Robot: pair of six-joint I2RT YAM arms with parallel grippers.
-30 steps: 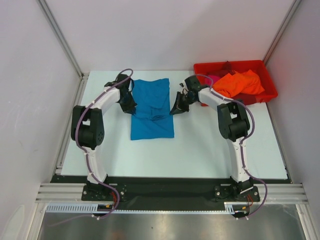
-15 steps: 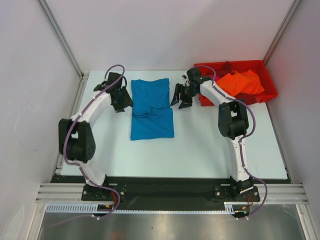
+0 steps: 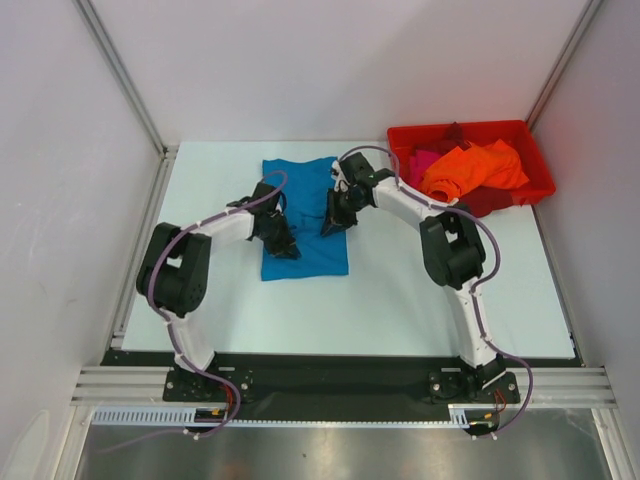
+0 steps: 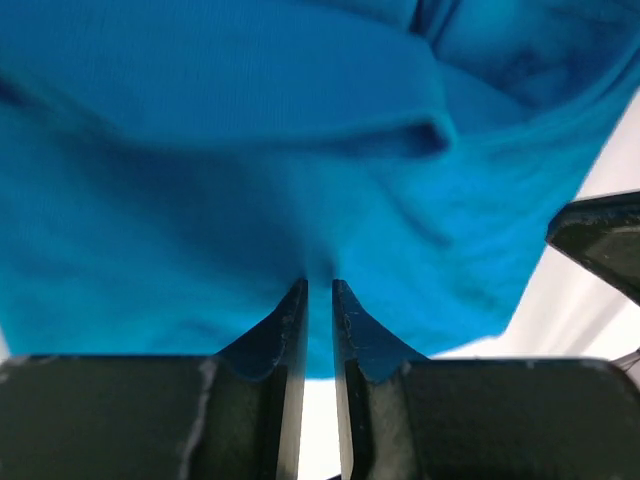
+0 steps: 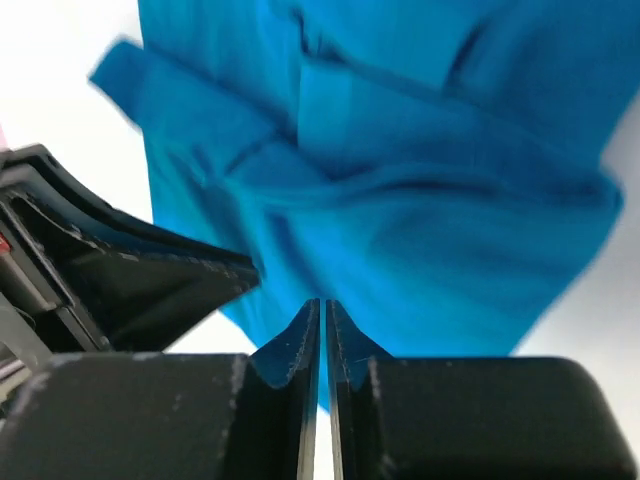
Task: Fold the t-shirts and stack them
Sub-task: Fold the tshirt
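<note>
A teal-blue t-shirt (image 3: 310, 255) lies partly folded on the white table (image 3: 400, 300), left of centre. My left and right grippers are over the middle of the shirt, in from its side edges. In the left wrist view the left gripper (image 4: 318, 286) has its jaws drawn close with the blue cloth (image 4: 250, 150) beneath the tips. In the right wrist view the right gripper (image 5: 322, 304) is likewise closed above the cloth (image 5: 420, 200). More t-shirts, orange (image 3: 470, 168), magenta-pink (image 3: 425, 160) and dark red (image 3: 490, 200), lie heaped in the bin.
A red plastic bin (image 3: 500, 123) stands at the table's back right corner. White walls with metal rails close in the left, back and right sides. Each wrist view catches the other gripper's dark finger (image 5: 150, 270) close by.
Both grippers moved from beside the shirt's far half inward and nearer, over its middle. Their jaws opened in between and have closed again above the cloth.
</note>
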